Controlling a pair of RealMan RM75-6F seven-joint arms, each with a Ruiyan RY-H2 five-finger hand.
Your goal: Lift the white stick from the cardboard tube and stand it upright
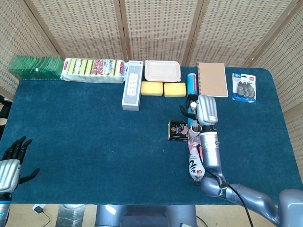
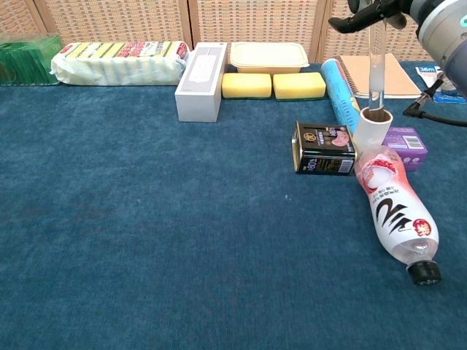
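At the near left edge of the surface (image 1: pixel 94 156) the left robot hand (image 1: pixel 10 166) rests idle, fingers spread and holding nothing. Nearest on the right lies a plastic bottle (image 2: pixel 394 213) on its side, cap toward the near edge. Just beyond it, touching its far end, the cardboard tube (image 2: pixel 372 129) stands upright, with a dark tin (image 2: pixel 324 149) just to its left and a purple box (image 2: pixel 406 144) just to its right.

The white stick (image 2: pixel 376 62) hangs straight in the tube's mouth, its lower tip still below the rim; it has not yet fully cleared. The right robot hand (image 2: pixel 379 7) pinches it by the top end, at the upper edge of the chest view.

The stick looks thin, light, stiff and smooth, so it could swivel or slip in a top-end pinch. A hold lower down, nearer its middle, would likely steady it. With so narrow a base it will probably topple easily when stood on the soft cloth

Further back lie a blue cylinder (image 2: pixel 339 87) and a notebook (image 1: pixel 212 79)
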